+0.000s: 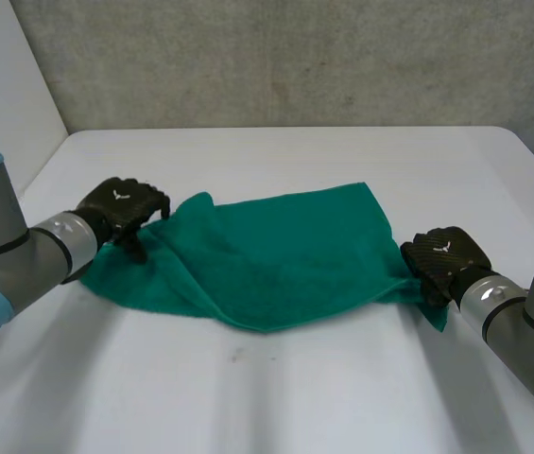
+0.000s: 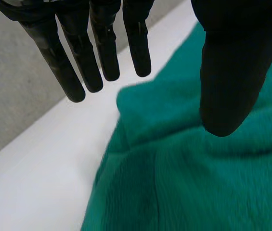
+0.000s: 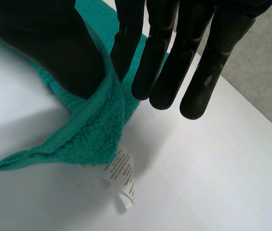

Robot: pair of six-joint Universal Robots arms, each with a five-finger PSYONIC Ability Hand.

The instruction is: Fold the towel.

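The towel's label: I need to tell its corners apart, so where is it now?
In the right wrist view the white label sits at the corner of the green towel that the right hand pinches, lying on the table near its fingers.

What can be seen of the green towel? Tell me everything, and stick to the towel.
The towel is deep green, with a soft looped pile like terry. It lies rumpled on the white table, one layer partly folded over another at its left end. The right hand pinches its near right corner between thumb and finger, bunching it; a white printed label hangs from that corner. The left hand is at its left end, fingers straight, not gripping.
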